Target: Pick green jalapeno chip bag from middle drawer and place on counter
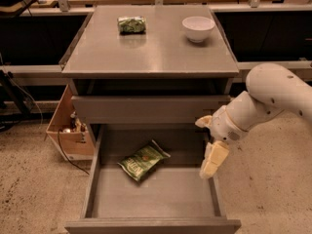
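Note:
The green jalapeno chip bag (pixel 143 161) lies flat and tilted on the floor of the open middle drawer (pixel 151 195), left of centre and toward the back. My gripper (pixel 213 161) hangs at the drawer's right side wall, pointing down, to the right of the bag and apart from it. The white arm (pixel 273 94) reaches in from the right. The grey counter (pixel 151 50) is the cabinet's top, above the drawers.
A small rolled-up green packet (pixel 131 24) and a white bowl (pixel 198 28) sit at the back of the counter. A shallower drawer front (pixel 146 108) stands slightly out above the open drawer. A wooden box (pixel 68 128) with cables sits on the floor at the left.

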Controlling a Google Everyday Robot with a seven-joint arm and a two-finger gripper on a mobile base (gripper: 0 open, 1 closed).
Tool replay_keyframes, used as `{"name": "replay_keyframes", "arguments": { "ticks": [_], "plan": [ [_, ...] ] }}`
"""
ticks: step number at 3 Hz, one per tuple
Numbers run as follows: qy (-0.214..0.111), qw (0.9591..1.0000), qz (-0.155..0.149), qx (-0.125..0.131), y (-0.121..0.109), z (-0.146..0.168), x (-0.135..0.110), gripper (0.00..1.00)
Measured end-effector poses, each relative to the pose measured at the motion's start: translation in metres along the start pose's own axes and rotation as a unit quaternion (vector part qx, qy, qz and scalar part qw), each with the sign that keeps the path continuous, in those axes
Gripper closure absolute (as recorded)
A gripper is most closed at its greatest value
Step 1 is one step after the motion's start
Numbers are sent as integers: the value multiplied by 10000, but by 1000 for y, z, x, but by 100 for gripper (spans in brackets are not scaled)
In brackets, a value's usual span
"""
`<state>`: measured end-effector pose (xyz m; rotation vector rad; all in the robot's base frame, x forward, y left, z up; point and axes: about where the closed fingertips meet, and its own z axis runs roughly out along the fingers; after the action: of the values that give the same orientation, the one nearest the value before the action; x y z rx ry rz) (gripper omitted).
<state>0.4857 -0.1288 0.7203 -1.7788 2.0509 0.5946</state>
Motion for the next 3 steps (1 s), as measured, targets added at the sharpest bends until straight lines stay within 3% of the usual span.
{"name": "replay_keyframes", "arguments": {
  "ticks": [1,2,3],
  "plan": [
    [0,10000,0,0,0,0,0,0],
    [-178,9996,156,-137,-4,26,3,0],
    [-596,9973,295,-317,-16,79,8,0]
  ]
}}
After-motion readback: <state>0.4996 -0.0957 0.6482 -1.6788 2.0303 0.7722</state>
